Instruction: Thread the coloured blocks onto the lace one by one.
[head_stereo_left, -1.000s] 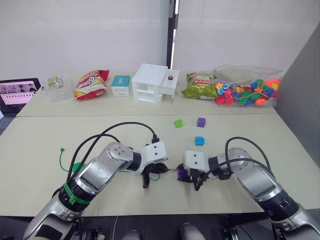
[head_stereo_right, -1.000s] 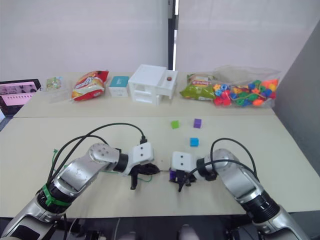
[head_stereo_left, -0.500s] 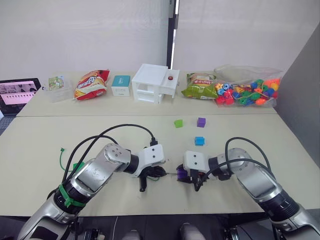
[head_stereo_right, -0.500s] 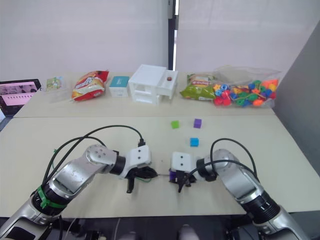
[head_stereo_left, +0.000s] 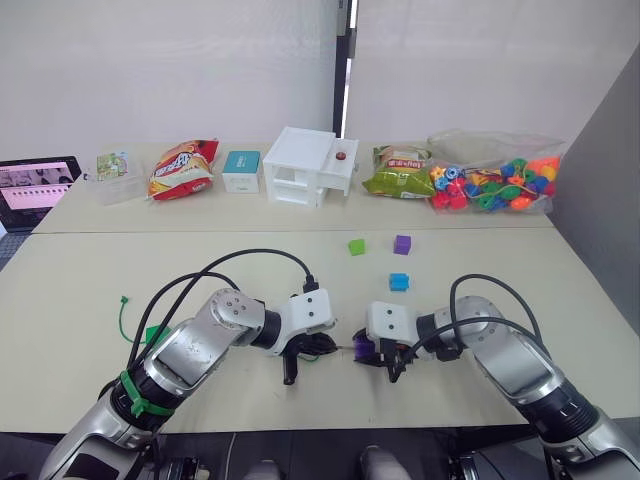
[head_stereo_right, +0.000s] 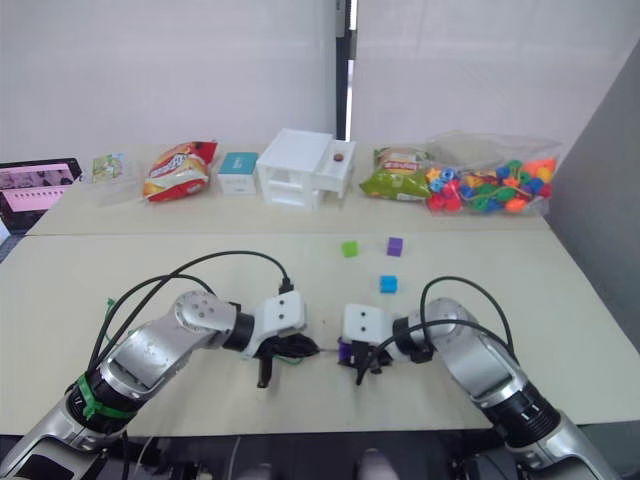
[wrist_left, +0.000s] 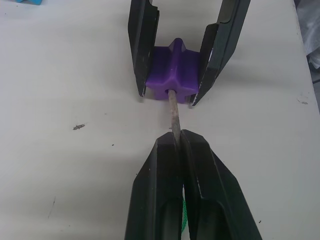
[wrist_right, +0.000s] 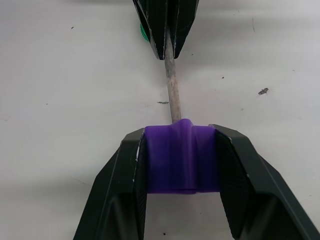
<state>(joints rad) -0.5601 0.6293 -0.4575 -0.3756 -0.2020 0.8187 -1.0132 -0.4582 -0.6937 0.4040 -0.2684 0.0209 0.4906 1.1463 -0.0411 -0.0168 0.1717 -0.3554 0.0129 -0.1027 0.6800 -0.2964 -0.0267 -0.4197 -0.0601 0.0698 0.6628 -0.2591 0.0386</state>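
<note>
Purple block (wrist_right: 182, 159) in R claw (wrist_right: 181, 165), lace tip (wrist_left: 173, 112) in L claw (wrist_left: 180, 145).

Head pair overlooks the table (head_stereo_left: 90, 290); opposed wrist cameras closely share one purple block (wrist_left: 172, 75).

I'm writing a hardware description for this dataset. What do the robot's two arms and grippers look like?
Both arms are silver-grey metal with dark joints, each ending in a white boxy wrist housing. Thick black cables loop from each forearm to its wrist. The left arm carries a green band near the elbow. The left gripper and right gripper each have two black, tapered, wedge-shaped fingers.
</note>
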